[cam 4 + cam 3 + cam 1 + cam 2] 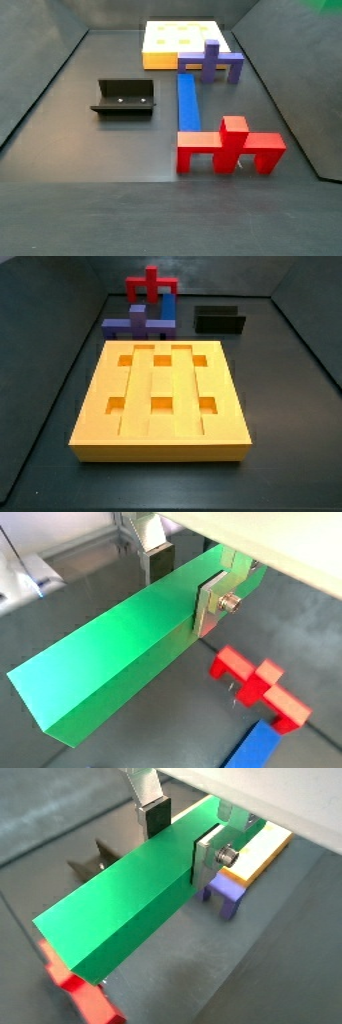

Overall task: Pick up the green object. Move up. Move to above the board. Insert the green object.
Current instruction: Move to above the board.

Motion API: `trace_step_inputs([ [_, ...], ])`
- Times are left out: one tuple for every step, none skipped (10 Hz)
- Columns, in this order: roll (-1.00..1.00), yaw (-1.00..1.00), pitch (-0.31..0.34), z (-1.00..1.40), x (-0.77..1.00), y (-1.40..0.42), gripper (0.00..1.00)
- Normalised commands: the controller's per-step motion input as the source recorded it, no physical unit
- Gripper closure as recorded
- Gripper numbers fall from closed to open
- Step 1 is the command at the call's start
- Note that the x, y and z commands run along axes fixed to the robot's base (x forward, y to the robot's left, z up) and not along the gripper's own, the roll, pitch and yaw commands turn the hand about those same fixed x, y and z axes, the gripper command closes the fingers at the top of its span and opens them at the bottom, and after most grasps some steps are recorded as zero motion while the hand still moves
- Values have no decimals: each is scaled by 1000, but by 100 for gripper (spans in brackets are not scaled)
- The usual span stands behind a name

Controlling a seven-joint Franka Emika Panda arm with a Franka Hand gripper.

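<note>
My gripper [183,584] is shut on the green object [114,662], a long plain green bar, near its middle. It holds the bar in the air across the jaws, with a finger [210,604] flat on each long side. Both wrist views show this grip [183,836] on the bar [120,918]. The orange-yellow board [167,434] with grooves and square holes lies on the floor in both side views [160,60]. A corner of it shows below the bar in a wrist view [271,848]. The gripper is out of both side views; a green sliver [329,3] shows at one frame corner.
A blue-purple block [211,58] stands at the board's end [140,324] and below the bar [227,893]. A red cross-shaped piece [230,148] and a long blue strip [187,100] lie beyond it. The black fixture [126,97] stands to the side [221,319].
</note>
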Motion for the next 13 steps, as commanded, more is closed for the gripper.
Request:
trace_step_inputs([
  [5,4,59,219,33,5,100],
  [53,-176,357,185,650,-1400,100],
  [53,-160,367,178,643,-1400,100],
  [56,-61,371,183,680,-1400,100],
  [-25,-25,321,186,706,-1400,100],
  [-20,-6,277,187,710,-1400,100],
  [17,4,176,193,703,-1400,100],
  [6,1,149,196,719,-1400,100],
  [16,5,128,201,744,-1400,100],
  [19,6,125,207,762,-1400,100],
  [53,7,160,128,501,-822,100],
  [54,8,156,84,334,-471,100],
  [40,7,101,57,169,-246,100],
])
